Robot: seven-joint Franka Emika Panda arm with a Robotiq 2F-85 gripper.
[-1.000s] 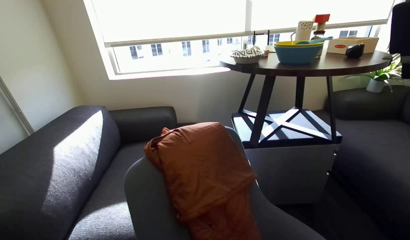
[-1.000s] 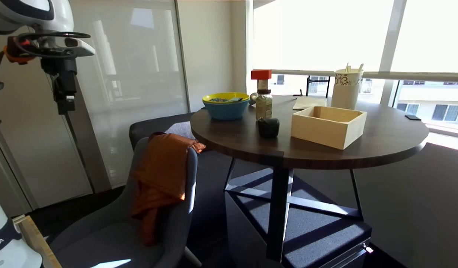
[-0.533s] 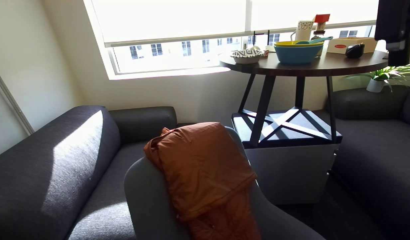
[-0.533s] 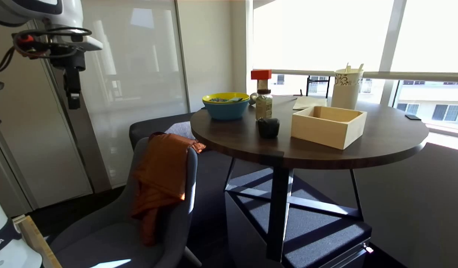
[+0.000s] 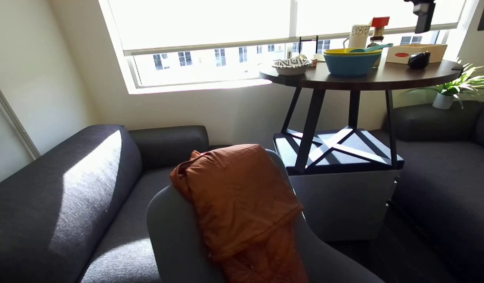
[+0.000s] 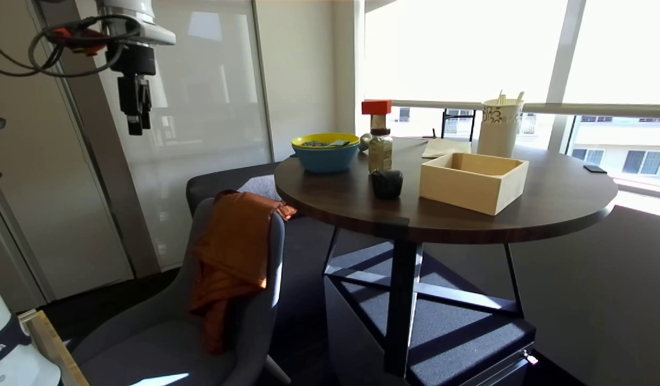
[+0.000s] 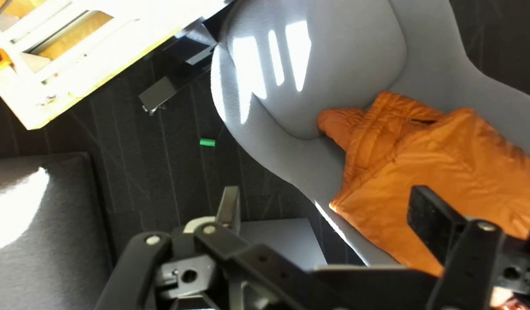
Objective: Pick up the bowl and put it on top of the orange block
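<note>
A small shallow pale bowl (image 5: 291, 70), with a black-and-white zigzag pattern inside, sits at the edge of the round dark table (image 5: 391, 81) in an exterior view. A small red-orange block (image 6: 376, 107) rests on a light piece above a glass jar (image 6: 380, 151); the block shows in both exterior views (image 5: 380, 22). My gripper (image 6: 140, 127) hangs in the air well away from the table, pointing down. In the wrist view the gripper (image 7: 331, 211) is open with nothing between its fingers (image 7: 437, 224). The table objects are out of the wrist view.
A blue bowl (image 6: 326, 161) with a yellow bowl (image 6: 325, 138) in it, a black object (image 6: 387, 184), a light wooden box (image 6: 458, 186) and a tall patterned cup (image 6: 497, 131) stand on the table. A grey chair (image 7: 269, 142) with an orange jacket (image 7: 441, 163) is below the gripper.
The arm has moved right and up in an exterior view, and left and up over the second half-second beside the table. The gripper has turned markedly. The table objects have not moved.
</note>
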